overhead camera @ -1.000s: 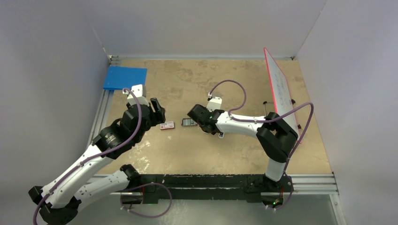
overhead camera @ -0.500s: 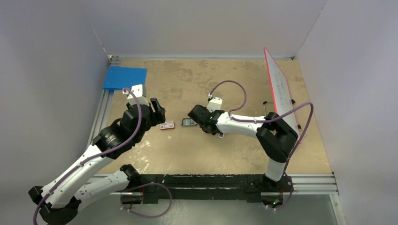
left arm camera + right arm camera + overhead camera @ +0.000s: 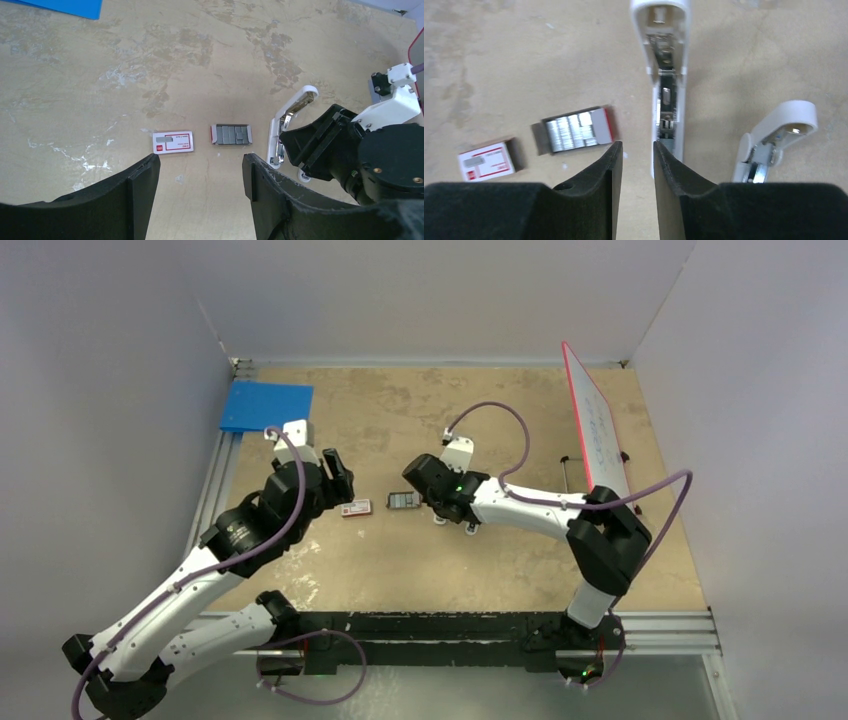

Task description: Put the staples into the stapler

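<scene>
The stapler (image 3: 667, 75) lies opened on the table, a long white bar with its metal channel facing up; in the left wrist view the stapler (image 3: 286, 122) is partly behind the right gripper. The staples (image 3: 574, 131) are grey strips in an open tray to its left, also seen as the staples (image 3: 231, 134) and the staples (image 3: 402, 501). My right gripper (image 3: 636, 146) hovers just near of the stapler, jaws a narrow gap apart with nothing between them. My left gripper (image 3: 200, 159) stands wide open and empty, near of the staples.
A red-and-white box sleeve (image 3: 173, 142) lies left of the staples. A short white piece (image 3: 779, 132) lies right of the stapler. A blue board (image 3: 266, 406) sits at the far left, and a red-edged whiteboard (image 3: 595, 430) leans at the right wall.
The right arm has shifted: its elbow swung to the right and its wrist moved slightly towards the far side. The left arm has not moved.
</scene>
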Controlling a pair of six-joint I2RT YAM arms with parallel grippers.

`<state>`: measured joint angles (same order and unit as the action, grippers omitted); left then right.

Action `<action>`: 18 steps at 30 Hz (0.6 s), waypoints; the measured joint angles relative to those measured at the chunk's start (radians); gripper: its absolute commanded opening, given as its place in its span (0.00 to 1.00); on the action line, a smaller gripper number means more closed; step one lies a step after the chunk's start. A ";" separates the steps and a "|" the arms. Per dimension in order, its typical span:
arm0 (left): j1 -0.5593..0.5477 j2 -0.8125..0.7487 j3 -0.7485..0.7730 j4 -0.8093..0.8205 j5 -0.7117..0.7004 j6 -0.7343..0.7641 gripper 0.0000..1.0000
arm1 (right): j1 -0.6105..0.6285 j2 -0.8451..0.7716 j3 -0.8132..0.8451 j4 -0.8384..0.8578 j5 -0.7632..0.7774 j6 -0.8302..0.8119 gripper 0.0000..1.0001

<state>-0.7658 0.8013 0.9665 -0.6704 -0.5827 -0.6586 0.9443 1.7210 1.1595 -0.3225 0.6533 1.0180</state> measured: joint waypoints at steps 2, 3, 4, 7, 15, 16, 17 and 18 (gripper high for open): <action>0.000 -0.001 0.000 0.000 0.000 -0.002 0.61 | 0.000 -0.013 0.000 0.038 -0.018 -0.037 0.22; 0.000 -0.002 0.000 0.000 0.000 -0.002 0.61 | 0.000 -0.014 0.001 0.054 -0.025 -0.053 0.21; 0.000 -0.004 0.000 0.000 0.000 -0.002 0.61 | 0.001 -0.013 0.003 0.070 -0.034 -0.071 0.20; 0.000 -0.011 0.000 0.000 0.000 -0.002 0.61 | 0.013 0.011 0.027 0.091 -0.047 -0.119 0.20; 0.000 -0.026 0.000 0.000 0.000 -0.002 0.61 | 0.092 0.180 0.183 0.118 -0.048 -0.208 0.23; 0.000 -0.027 0.000 -0.001 -0.001 -0.002 0.61 | 0.097 0.201 0.198 0.117 -0.047 -0.211 0.25; 0.000 -0.027 0.000 -0.001 -0.001 -0.002 0.61 | 0.100 0.220 0.211 0.116 -0.046 -0.211 0.27; 0.000 -0.028 0.000 -0.001 -0.001 -0.002 0.61 | 0.100 0.237 0.221 0.109 -0.045 -0.208 0.28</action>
<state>-0.7658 0.7734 0.9665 -0.6716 -0.5835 -0.6609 1.0447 1.9579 1.3808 -0.2131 0.6079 0.8101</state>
